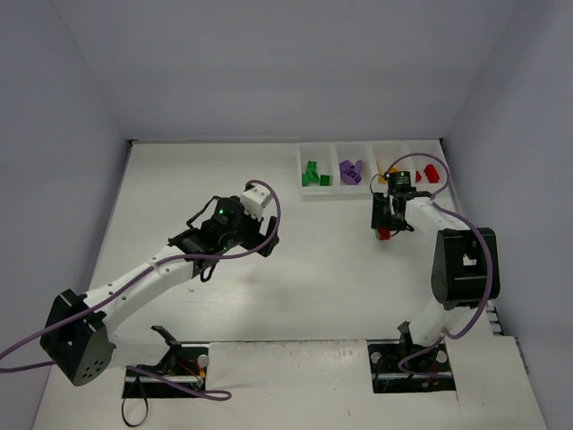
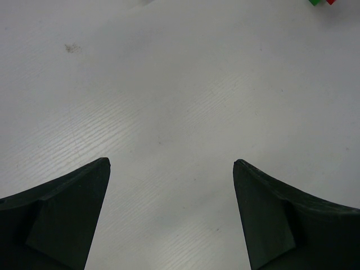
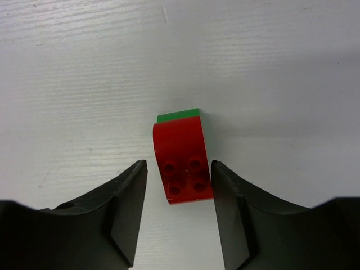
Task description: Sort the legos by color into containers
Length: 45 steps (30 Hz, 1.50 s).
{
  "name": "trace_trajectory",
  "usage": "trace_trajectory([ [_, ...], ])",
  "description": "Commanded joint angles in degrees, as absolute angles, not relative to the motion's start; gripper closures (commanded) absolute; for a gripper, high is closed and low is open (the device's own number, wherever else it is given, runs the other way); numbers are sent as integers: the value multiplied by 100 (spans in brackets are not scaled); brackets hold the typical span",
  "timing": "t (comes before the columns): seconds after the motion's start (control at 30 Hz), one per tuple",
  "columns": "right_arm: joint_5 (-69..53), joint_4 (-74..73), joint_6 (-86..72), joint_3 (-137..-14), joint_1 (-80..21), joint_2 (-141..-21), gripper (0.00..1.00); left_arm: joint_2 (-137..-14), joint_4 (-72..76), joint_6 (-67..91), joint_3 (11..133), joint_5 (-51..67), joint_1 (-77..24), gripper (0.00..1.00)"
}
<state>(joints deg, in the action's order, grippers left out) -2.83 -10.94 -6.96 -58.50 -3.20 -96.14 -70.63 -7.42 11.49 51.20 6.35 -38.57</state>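
Just in front of the white plastic tray [image 1: 367, 192], the right gripper [image 3: 179, 164] has its matte black wedge jaws narrow around a glossy, curved red studded brick [image 3: 183, 166] backed by a green piece [image 3: 179, 116]; pinched or not, can't tell. Well left of the tray, the left gripper [image 2: 171, 163] gapes wide above the grainy white tabletop [image 2: 169, 84].

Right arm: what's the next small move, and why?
Probably close the right gripper fully: its fingers straddle the red-and-green lego clump, one finger against it, but a gap shows beside the other, so it isn't gripped yet.
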Motion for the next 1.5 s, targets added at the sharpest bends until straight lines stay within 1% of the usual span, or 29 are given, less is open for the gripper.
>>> trace_trajectory([
  [0.0,-106,-1020,-650,-5854,-360,-9518,56,-7040,-413,1063,5186,589,-3858,17],
  [0.1,-18,-1020,-642,-5880,-387,-9536,66,-7049,-413,1055,5177,580,-3858,16],
  [0.13,139,-1011,-633,-5897,-422,-9501,76,-7049,-413,1055,5177,580,-3858,16],
  [0.17,193,-1011,-624,-5915,-431,-9492,81,-7049,-413,1055,5177,580,-3858,17],
  [0.2,202,-1002,-624,-5941,-448,-9475,90,-7049,-413,1063,5177,589,-3858,17],
  [0.27,185,-993,-624,-6011,-509,-9448,100,-7049,-396,1090,5177,606,-3858,17],
  [0.33,62,-1011,-607,-6090,-580,-9291,100,-7049,-360,1125,5185,676,-3850,17],
  [0.37,-208,-1002,-589,-6213,-676,-9203,100,-7040,-343,1142,5194,712,-3841,17],
  [0.47,-1411,-862,-484,-6459,-791,-8755,100,-6952,-185,1204,5229,1045,-3788,18],
  [0.5,-2155,-757,-475,-6503,-791,-8641,100,-6900,-98,1213,5212,1176,-3753,18],
  [0.6,-3240,-528,-457,-6661,-809,-8324,100,-6715,560,1143,5133,1923,-3543,20],
  [0.63,-3887,-501,-396,-6697,-809,-8236,100,-6645,641,1029,5133,2351,-3481,20],
  [0.7,-4549,-405,-334,-6837,-870,-8183,100,-6601,720,836,5220,2784,-3340,20],
  [0.73,-5092,-378,-290,-6890,-896,-8139,100,-6601,712,557,5282,3212,-3305,20],
  [0.83,-5815,-334,-107,-7083,-1142,-8069,100,-6609,467,19,5641,3681,-3226,20],
  [1.03,-7021,-343,290,-7382,-1406,-8033,100,-6846,9,-475,6563,4692,-3138,20],
  [1.07,-7310,-343,351,-7418,-1415,-8042,100,-6890,-287,-483,6679,4963,-3120,20],
  [1.17,-7733,-352,535,-7488,-1424,-8060,100,-7066,-457,-492,7004,5238,-3129,20],
  [1.33,-8226,-343,650,-7576,-1424,-8217,100,-7268,-668,-501,7207,5825,-3041,20],
  [1.47,-8463,-343,712,-7620,-1433,-8227,100,-7356,-729,-484,7330,5994,-3015,21],
])
